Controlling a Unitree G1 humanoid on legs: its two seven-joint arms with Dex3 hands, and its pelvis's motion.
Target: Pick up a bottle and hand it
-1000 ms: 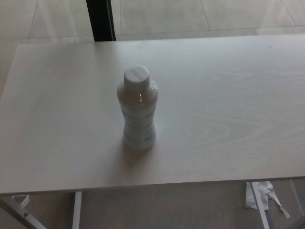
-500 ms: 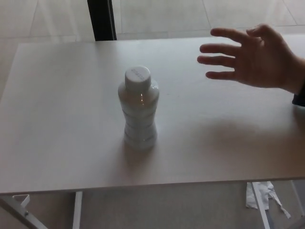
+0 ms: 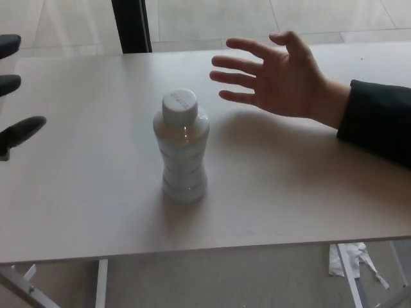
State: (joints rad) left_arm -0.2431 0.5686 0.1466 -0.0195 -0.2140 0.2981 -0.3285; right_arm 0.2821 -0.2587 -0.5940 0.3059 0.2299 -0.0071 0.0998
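A pale bottle (image 3: 182, 151) with a white cap stands upright near the middle of the light table (image 3: 295, 192). My left hand (image 3: 14, 90) shows at the left edge, open, its black fingers (image 3: 22, 128) spread apart and well clear of the bottle. A person's open hand (image 3: 273, 77) in a dark sleeve (image 3: 379, 125) reaches in from the right, palm facing the bottle, a short way behind and to the right of it. My right hand is out of sight.
A dark post (image 3: 131, 25) stands behind the table's far edge. Pale floor tiles lie beyond. White table legs (image 3: 101, 282) and a crumpled white scrap (image 3: 350, 260) show below the front edge.
The person's hand has come in from the right and moved left toward the bottle. My left hand has entered at the left edge. The view has shifted slightly.
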